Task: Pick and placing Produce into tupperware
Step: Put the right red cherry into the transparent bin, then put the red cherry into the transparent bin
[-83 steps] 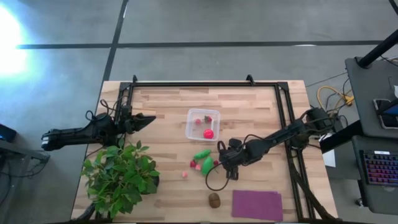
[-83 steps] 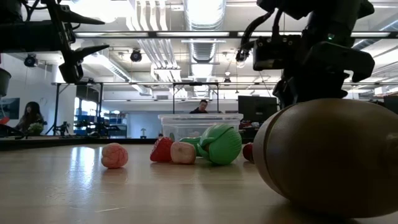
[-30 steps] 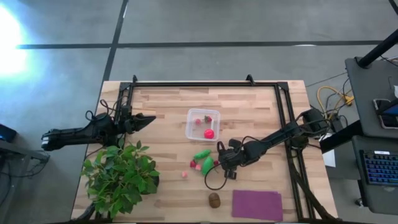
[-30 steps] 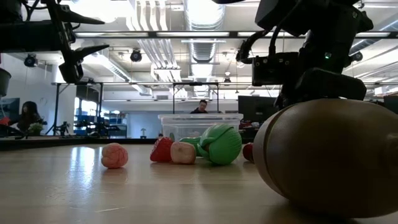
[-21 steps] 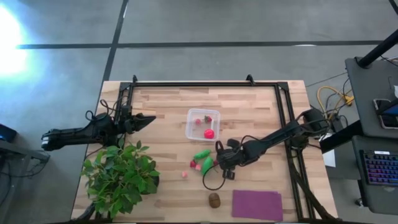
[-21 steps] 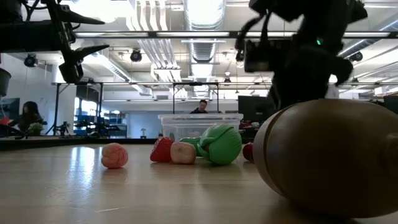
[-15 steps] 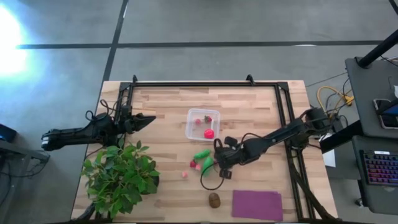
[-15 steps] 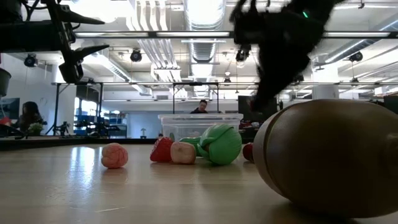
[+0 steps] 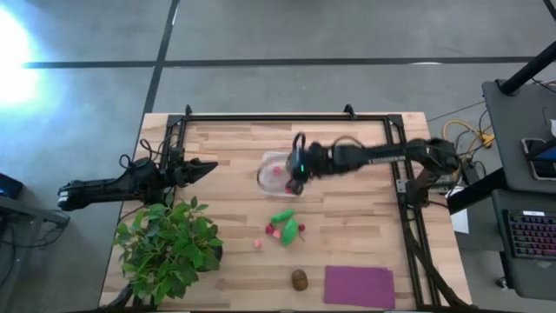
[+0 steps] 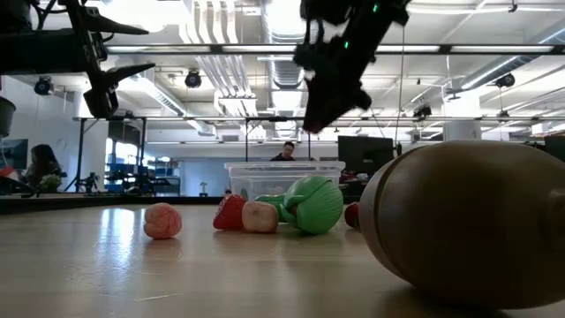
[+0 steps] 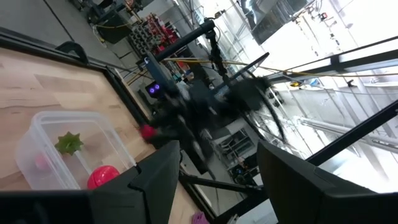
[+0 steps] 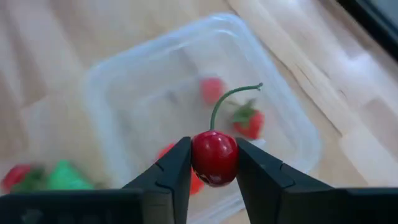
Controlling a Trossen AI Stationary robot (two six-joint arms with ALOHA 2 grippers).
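Leafy plant (image 9: 168,239) at the table's (image 9: 347,252) near left corner, beside the idle left gripper (image 9: 205,166), jaws parted and empty. Clear tupperware (image 9: 276,173) mid-table, holding red pieces. Directly above it, the right gripper (image 12: 212,163) pinches a stemmed red cherry (image 12: 214,155). Remaining produce (image 9: 283,226) lies nearer than the tupperware.

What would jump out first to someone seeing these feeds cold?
The red cherry pinched by its body in the right pincer, green stem curling up, directly over the clear tupperware, which already holds a few red pieces. On the table in front of the tupperware, more produce lies scattered, with a leafy plant at the left front corner. The left pincer waits beside the plant.
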